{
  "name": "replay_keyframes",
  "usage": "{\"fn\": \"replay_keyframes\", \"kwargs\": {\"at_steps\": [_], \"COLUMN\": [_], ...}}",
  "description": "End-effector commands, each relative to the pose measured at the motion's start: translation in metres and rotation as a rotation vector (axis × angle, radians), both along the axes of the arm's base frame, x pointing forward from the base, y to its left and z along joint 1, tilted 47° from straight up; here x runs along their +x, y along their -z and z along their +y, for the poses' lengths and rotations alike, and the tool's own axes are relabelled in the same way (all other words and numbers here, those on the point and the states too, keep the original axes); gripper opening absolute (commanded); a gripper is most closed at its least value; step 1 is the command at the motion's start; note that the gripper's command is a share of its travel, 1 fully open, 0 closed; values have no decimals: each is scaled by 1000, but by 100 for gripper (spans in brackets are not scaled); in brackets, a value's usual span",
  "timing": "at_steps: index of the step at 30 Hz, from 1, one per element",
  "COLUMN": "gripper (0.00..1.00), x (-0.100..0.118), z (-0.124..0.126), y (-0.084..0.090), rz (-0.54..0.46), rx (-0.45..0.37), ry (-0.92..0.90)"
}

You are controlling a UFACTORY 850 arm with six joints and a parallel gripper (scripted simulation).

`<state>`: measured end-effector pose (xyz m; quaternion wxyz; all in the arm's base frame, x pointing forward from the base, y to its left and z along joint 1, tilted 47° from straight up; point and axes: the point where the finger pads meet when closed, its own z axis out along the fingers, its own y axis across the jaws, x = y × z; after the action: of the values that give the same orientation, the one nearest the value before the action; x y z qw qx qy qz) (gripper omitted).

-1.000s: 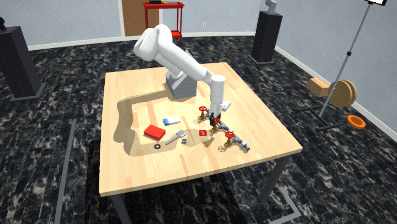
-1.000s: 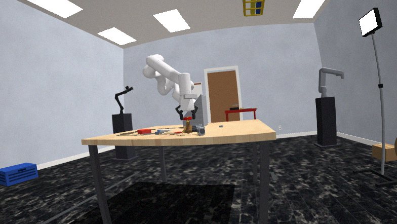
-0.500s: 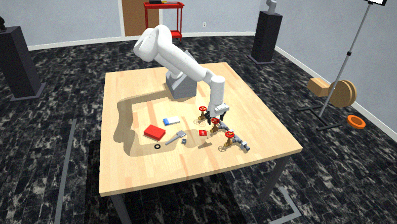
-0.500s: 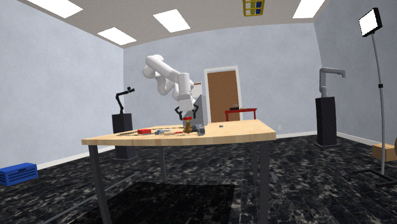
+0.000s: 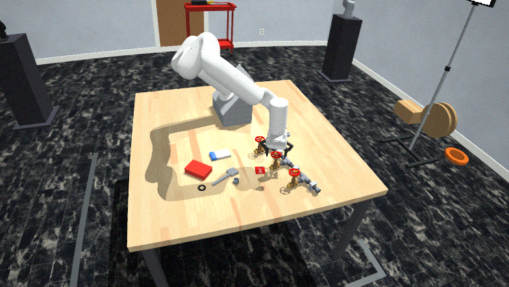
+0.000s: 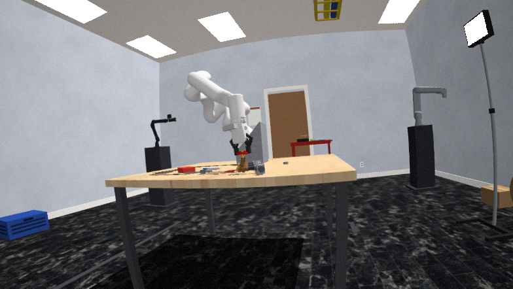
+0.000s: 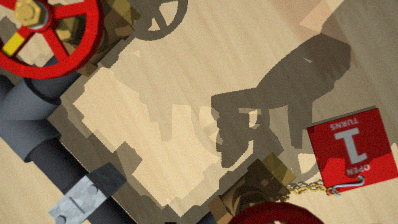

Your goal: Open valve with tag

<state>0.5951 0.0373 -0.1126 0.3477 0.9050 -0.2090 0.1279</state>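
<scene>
Three brass valves with red handwheels sit on a grey pipe (image 5: 302,176) (image 7: 25,125) on the table: the far one (image 5: 260,139), the middle one (image 5: 276,154) (image 6: 243,152) and the near one (image 5: 294,172). A red tag (image 5: 260,170) (image 7: 352,147) reading "1 TURNS OPEN" lies beside the middle valve. A small chain (image 7: 305,187) links it to the brass valve body (image 7: 250,190) at the bottom edge of the wrist view. Another handwheel (image 7: 40,30) shows at the top left there. My gripper (image 5: 276,149) (image 6: 240,147) is open and empty, hanging just above the far and middle valves. Its fingers are out of the wrist view.
On the table left of the valves lie a red block (image 5: 198,169), a blue and white card (image 5: 219,154), a grey hammer (image 5: 225,176), a black ring (image 5: 201,185) and a small grey cylinder (image 5: 235,180). The arm's base (image 5: 231,110) stands behind them.
</scene>
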Motion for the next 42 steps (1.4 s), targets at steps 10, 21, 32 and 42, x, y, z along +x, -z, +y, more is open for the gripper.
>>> {"fn": "replay_keyframes", "kwargs": {"at_steps": [10, 21, 32, 42], "gripper": [100, 100, 100, 0], "x": [1, 1, 1, 1], "z": [1, 1, 1, 1], "y": [0, 0, 0, 0], "rz": [-480, -746, -746, -746], "rx": [67, 99, 99, 99], "ry": [440, 632, 632, 632]}}
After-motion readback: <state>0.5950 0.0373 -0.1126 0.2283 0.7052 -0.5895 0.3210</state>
